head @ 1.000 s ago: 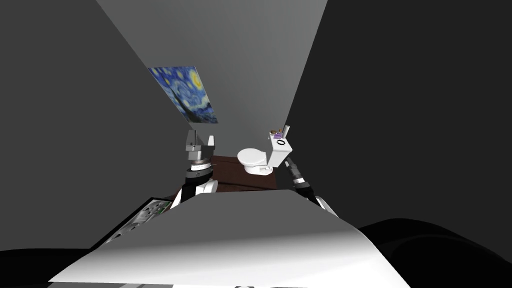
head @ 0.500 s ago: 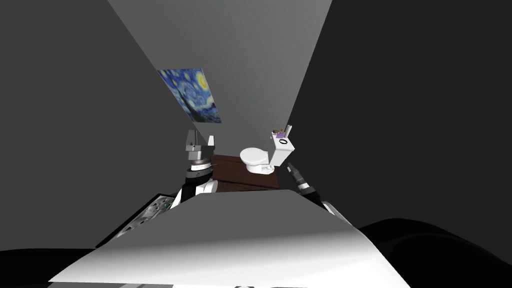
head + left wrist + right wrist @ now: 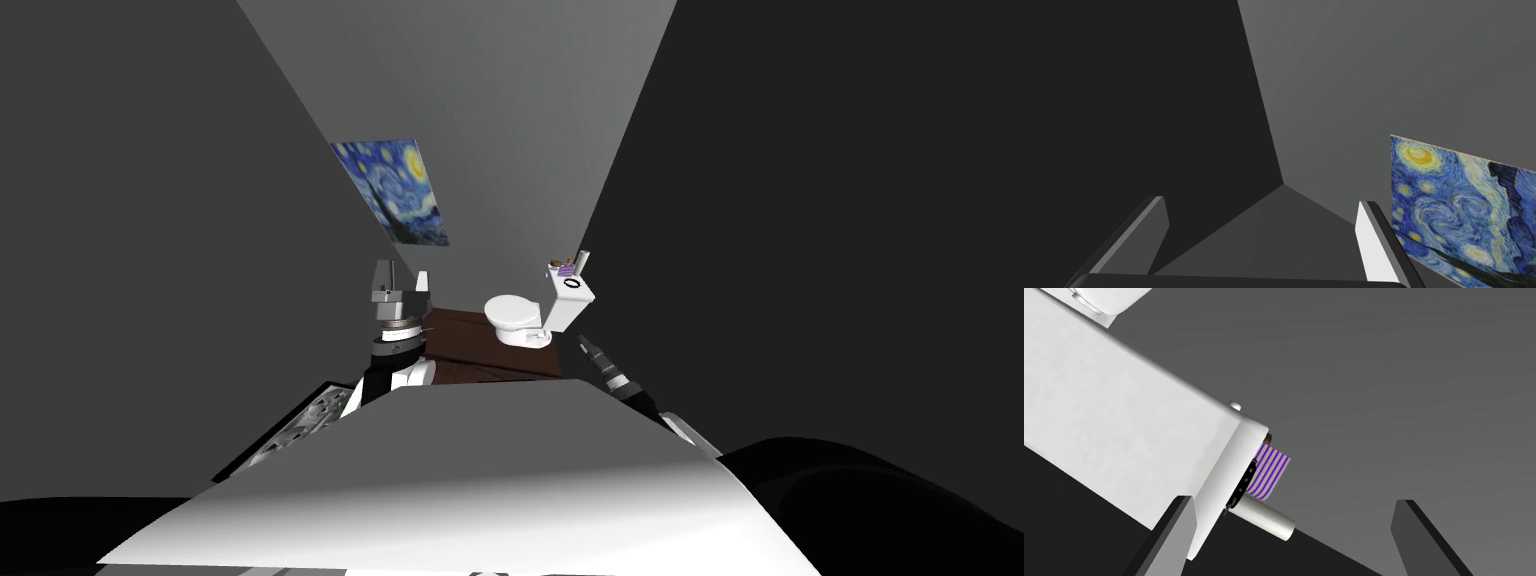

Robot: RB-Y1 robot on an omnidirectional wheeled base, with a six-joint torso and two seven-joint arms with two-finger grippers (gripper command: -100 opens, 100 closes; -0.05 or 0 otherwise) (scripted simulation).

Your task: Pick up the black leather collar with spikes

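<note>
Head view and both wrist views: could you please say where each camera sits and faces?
Head view: on head, steeply down at toilet and collar; both forearms show.
Left wrist view: on open left gripper, facing painting.
Right wrist view: on open right gripper, facing toilet and collar.
Shared: painting, head and left; collar, head and right.

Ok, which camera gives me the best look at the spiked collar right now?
Right wrist view: the collar is close, edge-on on the toilet tank, spikes visible. Head view shows it as a tiny black ring. Left wrist view faces a wall.
</note>
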